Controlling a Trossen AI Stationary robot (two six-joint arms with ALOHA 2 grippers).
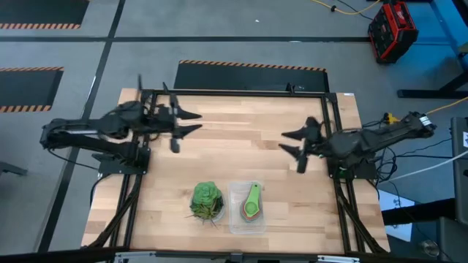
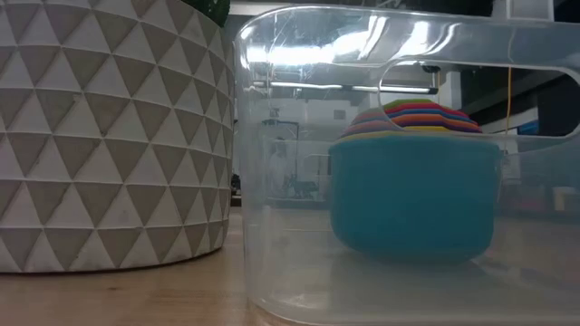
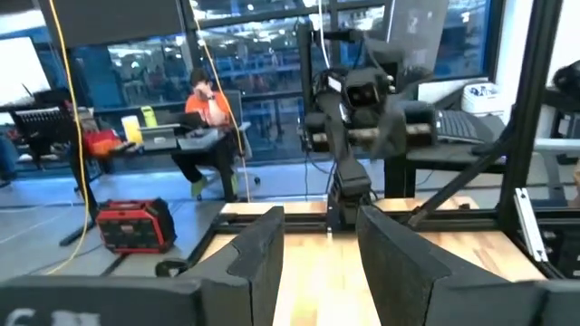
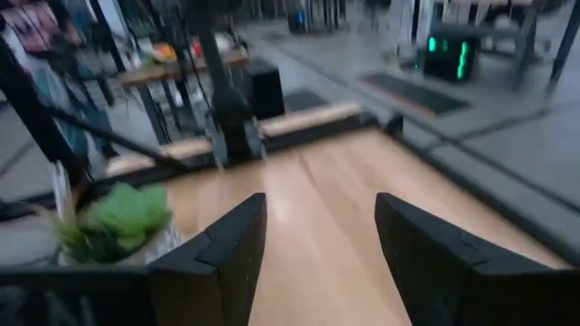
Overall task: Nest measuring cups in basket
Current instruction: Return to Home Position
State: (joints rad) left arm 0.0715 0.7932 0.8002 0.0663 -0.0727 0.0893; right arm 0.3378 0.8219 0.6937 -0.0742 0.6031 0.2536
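Left gripper (image 1: pixel 191 122) spread empty, right gripper (image 1: pixel 288 142) likewise, both held level, facing inward

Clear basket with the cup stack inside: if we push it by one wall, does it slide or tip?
Probably slides, not tips: the basket sits flat on the smooth wooden table. Its thin clear walls suggest it is light and may flex. The nested measuring cups sit loose below the rim, so they may shift but likely stay in.

The left arm (image 1: pixel 95 133) and right arm (image 1: pixel 369 140) are showing as matte black, chunky jointed links, each one tapering into two flat, dark, wedge-shaped fingers (image 3: pixel 258 263).
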